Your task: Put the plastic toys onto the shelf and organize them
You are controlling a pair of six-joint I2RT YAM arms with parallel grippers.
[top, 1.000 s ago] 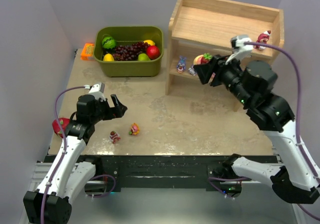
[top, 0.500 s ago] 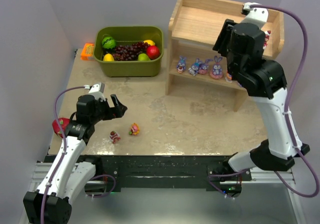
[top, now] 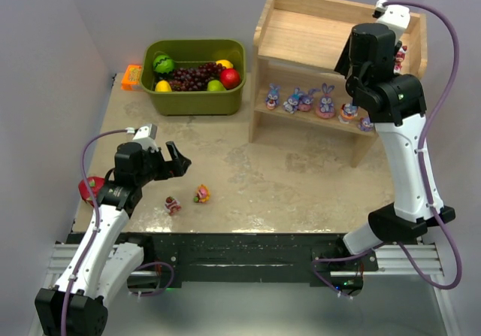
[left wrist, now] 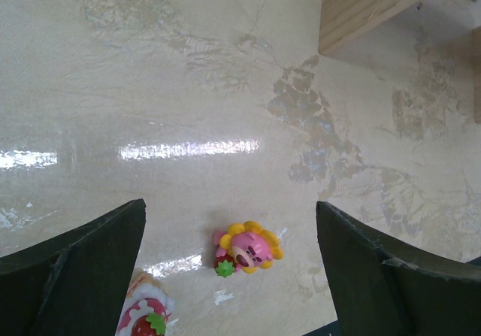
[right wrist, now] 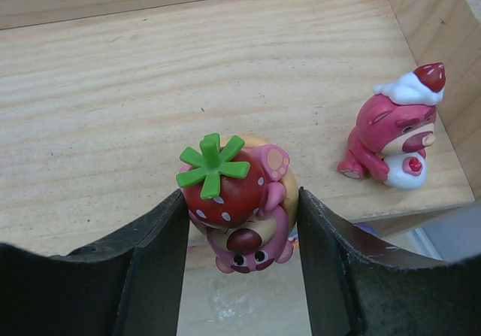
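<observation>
Bear [right wrist: 237, 201] in right end effector [right wrist: 240, 204] over shelf [right wrist: 113, 88] front edge

Bin [top: 197, 104] left of shelf [top: 316, 31], bunnies [top: 325, 101] along its lower tier, two bears [top: 201, 194] on table [top: 301, 171] — front left

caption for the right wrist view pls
Right gripper holds a strawberry-topped bear at the front edge of the top tier of the shelf, near a seated cream-hatted bear.
</observation>
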